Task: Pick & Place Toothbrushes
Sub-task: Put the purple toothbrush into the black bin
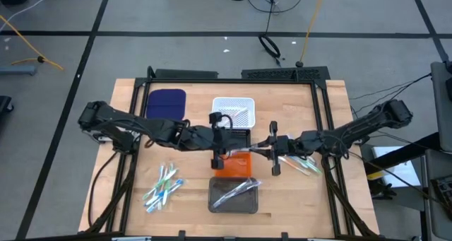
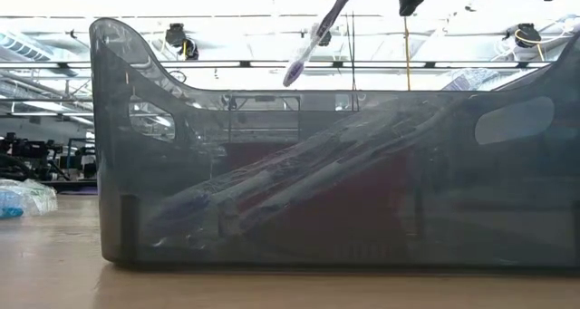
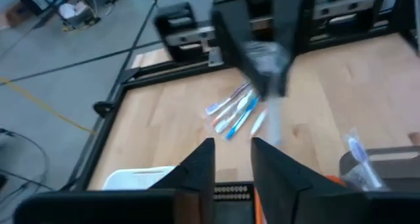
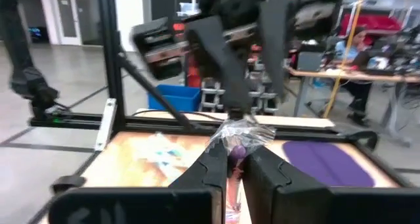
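Toothbrush in transit: a wrapped toothbrush (image 2: 313, 37) hangs tilted in the air above the middle trays, head down in the low view; in the right wrist view its clear wrap (image 4: 239, 133) sits right at the tips of that arm's fingers
Right gripper: the right gripper (image 1: 263, 149) reaches in over the table's middle, its fingers pinched narrow on the wrapped toothbrush
Left gripper: the left gripper (image 1: 220, 148) meets it from the other side over the orange tray (image 1: 233, 170); its fingers (image 3: 203, 161) stand partly apart, with nothing between them in its own wrist view
Toothbrushes left pile: a loose cluster in light blue, green and white (image 1: 162, 186) lies on the wood near the table's front left
Toothbrushes right pile: a smaller bunch (image 1: 300, 167) lies on the wood beneath the right arm
Grey tray: the grey tray (image 1: 214, 204) at the front centre holds wrapped toothbrushes (image 1: 236, 191) lying slantwise; the low view looks through its smoky wall (image 2: 344, 182)
White tray: the white tray (image 1: 233, 103) sits at the back of the middle column
Black tray: only partly seen under the grippers, between white and orange
Blue pad: the dark blue pad (image 1: 167, 102) lies left of the white tray
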Robot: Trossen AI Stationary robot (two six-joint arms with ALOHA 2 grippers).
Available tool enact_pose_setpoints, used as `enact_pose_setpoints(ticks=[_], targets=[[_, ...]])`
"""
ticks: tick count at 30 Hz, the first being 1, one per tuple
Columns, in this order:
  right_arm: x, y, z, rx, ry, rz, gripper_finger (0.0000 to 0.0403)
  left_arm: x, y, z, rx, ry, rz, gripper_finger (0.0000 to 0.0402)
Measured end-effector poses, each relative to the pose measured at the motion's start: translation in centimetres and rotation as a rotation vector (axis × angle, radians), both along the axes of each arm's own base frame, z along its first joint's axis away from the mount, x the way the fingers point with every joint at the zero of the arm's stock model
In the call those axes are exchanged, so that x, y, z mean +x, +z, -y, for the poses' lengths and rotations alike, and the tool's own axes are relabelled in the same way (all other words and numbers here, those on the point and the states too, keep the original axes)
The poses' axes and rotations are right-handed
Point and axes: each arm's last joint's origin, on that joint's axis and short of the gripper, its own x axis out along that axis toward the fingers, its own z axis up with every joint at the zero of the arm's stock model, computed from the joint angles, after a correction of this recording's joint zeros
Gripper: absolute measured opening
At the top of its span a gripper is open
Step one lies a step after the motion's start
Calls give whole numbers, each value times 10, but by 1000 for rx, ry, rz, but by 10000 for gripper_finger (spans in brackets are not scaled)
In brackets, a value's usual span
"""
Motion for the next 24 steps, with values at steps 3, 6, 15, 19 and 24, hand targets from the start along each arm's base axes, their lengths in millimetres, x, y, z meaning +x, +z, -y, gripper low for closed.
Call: enact_pose_setpoints(ticks=[3, 6, 15, 19, 24], targets=[[2, -5, -8, 32, 30, -23, 17, -4, 5, -3, 11, 42, 13, 118], [5, -12, -19, 78, 69, -28, 17, -5, 5, -5, 35, 85, 9, 123], [13, -31, -57, 168, 217, 15, 17, -7, 1, -10, 63, 143, -30, 124], [17, -42, -67, 219, 265, 26, 17, -8, 0, -10, 68, 143, -42, 124], [25, -61, -76, 262, 277, 2, 17, -9, -2, -10, 61, 149, -60, 124]])
